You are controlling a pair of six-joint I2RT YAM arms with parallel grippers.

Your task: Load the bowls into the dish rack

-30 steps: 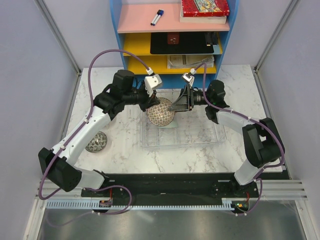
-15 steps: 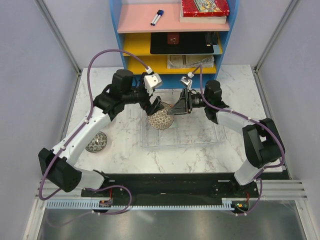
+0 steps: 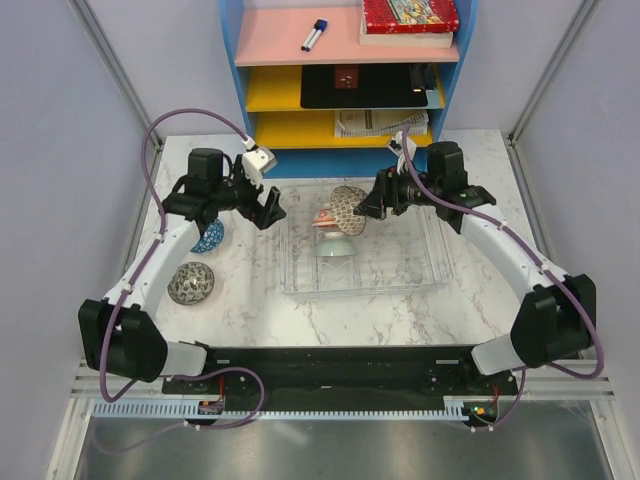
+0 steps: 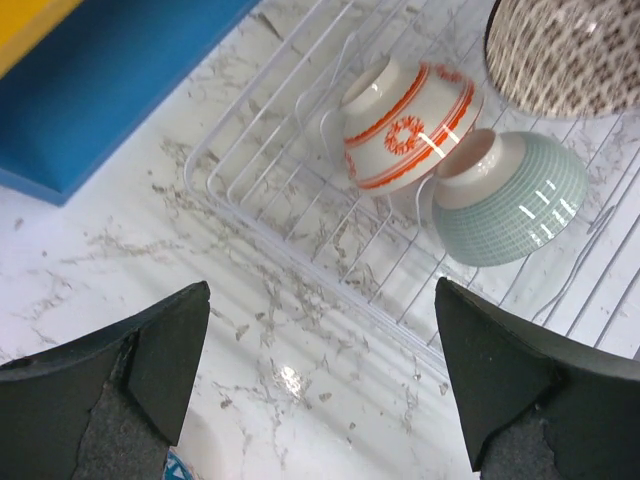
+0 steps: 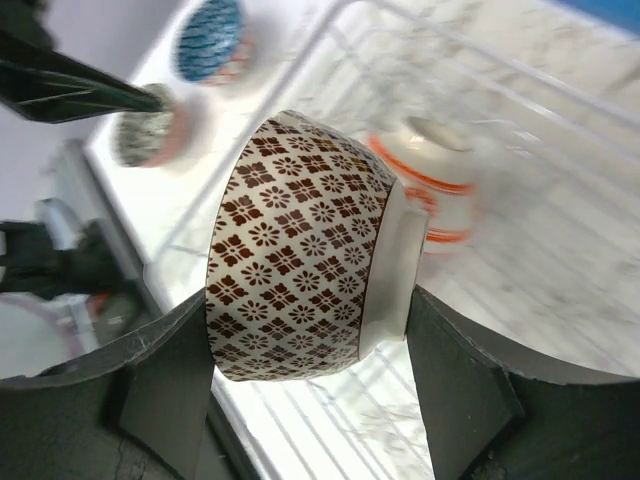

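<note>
In the top view, the right gripper (image 3: pixel 366 206) sat just above the middle of the frame. Its jaws were clenched on the brown-patterned bowl (image 3: pixel 347 209), which was turned on its side. In the right wrist view the two dark fingers (image 5: pixel 160 385) pressed the bowl from the left and the right, its pale foot ring facing the right of the frame. The bowl hung over the upper left part of the dish rack (image 3: pixel 400 262). It did not touch the ribs.

Two bowls already lay in the rack, both tipped. The orange-red and white bowl (image 4: pixel 405 125) lay touching the grey-green bowl (image 4: pixel 510 200), which was just below and to the right of it in the left wrist view.

The left gripper (image 3: pixel 268 206) was left of the rack over the marble desk (image 3: pixel 260 310). Its jaws were spread wide and held nothing. The blue bowl (image 3: pixel 208 237) stood on the desk at the left of the top view, partly hidden by the left arm. The speckled bowl (image 3: pixel 190 283) stood just below it, apart from it. Both were outside the rack. The blue shelf unit (image 3: pixel 310 163) stood along the top edge of the desk.
</note>
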